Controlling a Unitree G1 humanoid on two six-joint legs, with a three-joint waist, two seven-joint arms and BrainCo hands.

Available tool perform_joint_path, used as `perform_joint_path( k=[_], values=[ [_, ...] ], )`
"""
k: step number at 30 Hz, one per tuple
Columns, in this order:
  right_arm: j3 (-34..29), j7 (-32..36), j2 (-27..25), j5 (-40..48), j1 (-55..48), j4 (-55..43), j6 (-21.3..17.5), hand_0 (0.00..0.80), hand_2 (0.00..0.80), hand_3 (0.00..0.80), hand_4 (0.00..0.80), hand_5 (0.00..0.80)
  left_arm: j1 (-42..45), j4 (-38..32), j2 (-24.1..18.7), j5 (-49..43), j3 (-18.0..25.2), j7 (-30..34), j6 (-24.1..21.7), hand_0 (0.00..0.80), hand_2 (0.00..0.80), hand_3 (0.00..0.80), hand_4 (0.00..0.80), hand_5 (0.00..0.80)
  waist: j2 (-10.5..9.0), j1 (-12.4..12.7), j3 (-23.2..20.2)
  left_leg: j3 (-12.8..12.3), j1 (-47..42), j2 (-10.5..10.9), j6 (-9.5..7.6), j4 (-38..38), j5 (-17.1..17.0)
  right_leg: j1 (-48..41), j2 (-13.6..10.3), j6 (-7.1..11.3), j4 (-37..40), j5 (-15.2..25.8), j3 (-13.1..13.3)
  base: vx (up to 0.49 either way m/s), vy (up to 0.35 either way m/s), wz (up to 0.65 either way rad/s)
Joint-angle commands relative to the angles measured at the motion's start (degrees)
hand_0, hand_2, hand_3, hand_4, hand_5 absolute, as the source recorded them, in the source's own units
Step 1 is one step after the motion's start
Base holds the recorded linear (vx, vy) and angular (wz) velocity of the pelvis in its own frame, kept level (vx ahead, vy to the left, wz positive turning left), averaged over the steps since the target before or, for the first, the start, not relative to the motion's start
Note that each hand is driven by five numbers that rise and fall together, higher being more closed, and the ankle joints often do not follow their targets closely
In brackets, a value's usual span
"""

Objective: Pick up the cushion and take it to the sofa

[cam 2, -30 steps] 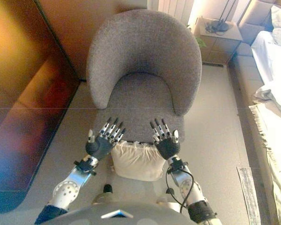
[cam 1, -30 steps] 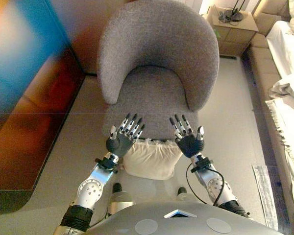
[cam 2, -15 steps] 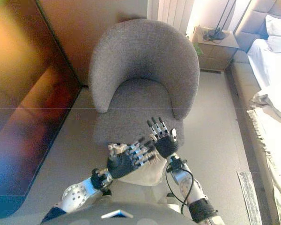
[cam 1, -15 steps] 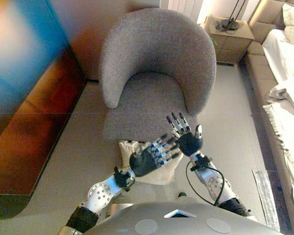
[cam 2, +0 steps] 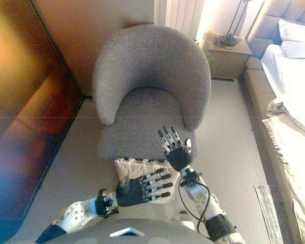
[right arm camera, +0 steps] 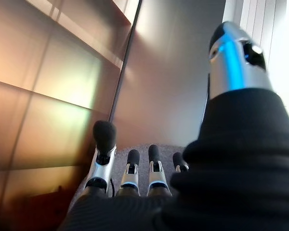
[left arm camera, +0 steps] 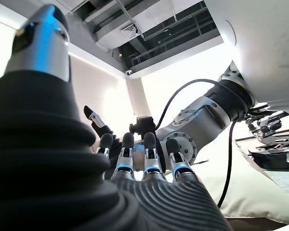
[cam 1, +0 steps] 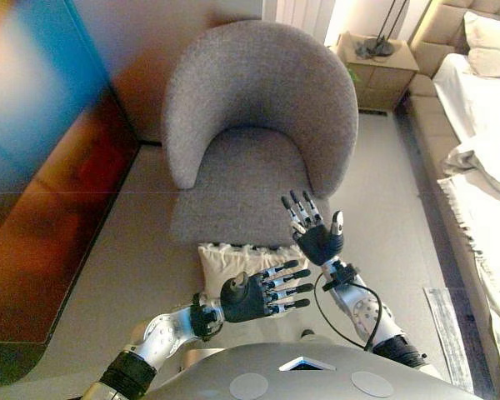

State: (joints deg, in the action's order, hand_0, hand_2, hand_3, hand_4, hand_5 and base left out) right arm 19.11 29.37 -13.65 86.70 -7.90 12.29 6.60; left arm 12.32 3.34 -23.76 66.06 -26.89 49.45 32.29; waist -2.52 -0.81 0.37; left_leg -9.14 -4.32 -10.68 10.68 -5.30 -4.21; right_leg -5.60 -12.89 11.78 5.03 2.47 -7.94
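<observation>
A cream cushion (cam 1: 230, 262) lies on the floor against the front of a grey round-backed armchair (cam 1: 258, 108). My left hand (cam 1: 252, 297) is open just above the cushion's near edge, with straight fingers pointing to the right. My right hand (cam 1: 318, 239) is open and raised by the cushion's right end, in front of the chair's seat, with its fingers pointing up at the chair. Neither hand holds the cushion. The cushion also shows in the left wrist view (left arm camera: 245, 187), past my left hand's fingers (left arm camera: 149, 161). The right wrist view shows my right hand's straight fingers (right arm camera: 130, 180).
A dark wooden wall panel (cam 1: 50, 208) runs along the left. A nightstand (cam 1: 375, 62) with a lamp stands at the back right. A bed with white bedding (cam 1: 483, 158) lines the right side. A striped mat (cam 1: 454, 321) lies on the floor at the right.
My left hand has swung from the cushion's left side across over it, fingers now pointing right. My right hand has hardly moved. The camera has shifted a little.
</observation>
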Motion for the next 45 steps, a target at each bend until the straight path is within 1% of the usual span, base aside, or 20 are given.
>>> perform_joint_path(
  k=[1,8,11,13,16,18,21,27,35,40,45],
  values=[
    [0.8,3.7,-1.6,-0.1,3.7,-6.2,0.9,0.000,0.000,0.000,0.000,0.000,-3.5,-1.6,1.3,3.7,-0.7,2.1,-2.5,0.000,0.000,0.000,0.000,0.000,1.88,-0.5,0.6,-0.9,1.6,-1.2,-2.95,0.3,1.4,1.5,-1.0,0.89,-1.9,-0.7,-2.2,0.000,0.000,0.00],
    [2.5,6.1,-2.1,-1.5,3.4,-6.9,1.4,0.000,0.000,0.000,0.000,0.000,-4.9,-3.1,1.4,6.7,-1.2,2.8,-3.2,0.000,0.000,0.000,0.000,0.000,1.79,-0.5,0.6,-0.6,1.7,-1.1,-3.01,0.3,1.4,1.5,-1.2,0.93,-2.1,-0.6,-2.7,0.000,0.000,0.00],
    [3.4,5.9,-2.0,-2.1,3.2,-7.0,1.8,0.000,0.000,0.000,0.000,0.000,-5.6,-3.5,2.0,9.2,-1.6,2.6,-2.6,0.000,0.000,0.000,0.000,0.000,1.82,-0.6,0.4,-0.7,1.6,-1.0,-3.02,0.3,1.5,1.4,-1.2,0.93,-2.0,-0.5,-2.7,0.000,0.000,0.00],
    [3.8,5.9,-2.0,-2.3,3.0,-6.7,2.1,0.000,0.000,0.000,0.000,0.000,-6.7,-4.2,2.2,8.9,-2.0,3.3,-3.1,0.000,0.000,0.000,0.000,0.000,1.84,-0.8,0.3,-0.8,1.6,-0.9,-3.06,0.3,1.6,1.4,-1.3,0.91,-2.0,-0.6,-2.7,0.000,0.000,0.00],
    [4.3,6.3,-1.9,-2.0,2.9,-6.1,2.2,0.000,0.000,0.000,0.000,0.000,-8.3,-4.9,2.2,10.4,-2.9,1.6,-3.3,0.000,0.000,0.000,0.000,0.000,1.88,-1.0,0.1,-0.8,1.7,-0.9,-3.10,0.3,1.6,1.4,-1.4,0.95,-1.9,-0.4,-2.9,0.000,0.000,0.00],
    [4.6,6.5,-1.8,-1.9,2.9,-5.9,2.1,0.000,0.000,0.000,0.000,0.000,-9.3,-4.5,2.7,11.8,-3.1,-1.0,-2.7,0.000,0.000,0.000,0.000,0.000,1.80,-1.2,-0.2,-0.8,1.6,-0.8,-3.13,0.3,1.7,1.3,-1.4,0.94,-1.7,-0.3,-2.9,0.000,0.000,0.00],
    [4.8,6.9,-1.7,-2.5,2.9,-6.1,2.2,0.000,0.000,0.000,0.000,0.000,-10.1,-3.5,3.3,11.8,-3.0,-2.7,-3.1,0.000,0.000,0.000,0.000,0.000,1.75,-1.5,-0.5,-0.9,1.5,-0.7,-3.13,0.3,1.7,1.2,-1.4,0.92,-1.5,-0.3,-2.8,0.000,0.000,0.00],
    [4.8,6.9,-1.9,-2.9,2.6,-7.6,3.4,0.000,0.000,0.000,0.000,0.000,-11.1,-3.2,4.1,11.0,-1.0,-3.5,-4.4,0.000,0.000,0.000,0.000,0.000,1.85,-2.0,-0.8,-1.3,1.2,-0.7,-3.19,0.3,1.7,1.1,-1.3,0.81,-1.1,0.0,-2.4,-0.001,0.003,-0.01],
    [4.3,7.1,-1.4,-4.0,1.7,-7.4,4.8,0.000,0.000,0.000,0.000,0.000,-13.0,-3.2,4.5,9.0,1.3,-6.7,-6.3,0.000,0.000,0.000,0.000,0.000,2.05,-2.4,-1.3,-1.7,1.1,-0.6,-3.20,0.3,1.6,1.0,-1.5,0.90,-0.9,0.3,-2.5,-0.004,0.017,-0.06],
    [3.3,7.2,-1.2,-4.2,1.2,-7.3,5.7,0.000,0.000,0.000,0.000,0.000,-13.5,-1.9,4.0,7.5,4.2,-7.6,-7.2,0.000,0.000,0.000,0.000,0.000,2.14,-2.6,-1.6,-1.7,0.9,-0.5,-3.23,0.3,1.6,0.9,-1.5,0.84,-0.7,0.4,-2.4,0.000,0.000,0.00],
    [2.3,7.1,-1.6,-4.5,0.8,-7.9,6.6,0.000,0.000,0.000,0.000,0.000,-13.3,-0.4,2.1,4.7,7.3,-8.0,-9.1,0.000,0.000,0.000,0.000,0.000,2.34,-2.7,-1.8,-1.8,0.8,-0.4,-3.21,0.3,1.5,0.8,-1.5,0.82,-0.6,0.5,-2.3,0.000,0.000,0.00]
  ],
)
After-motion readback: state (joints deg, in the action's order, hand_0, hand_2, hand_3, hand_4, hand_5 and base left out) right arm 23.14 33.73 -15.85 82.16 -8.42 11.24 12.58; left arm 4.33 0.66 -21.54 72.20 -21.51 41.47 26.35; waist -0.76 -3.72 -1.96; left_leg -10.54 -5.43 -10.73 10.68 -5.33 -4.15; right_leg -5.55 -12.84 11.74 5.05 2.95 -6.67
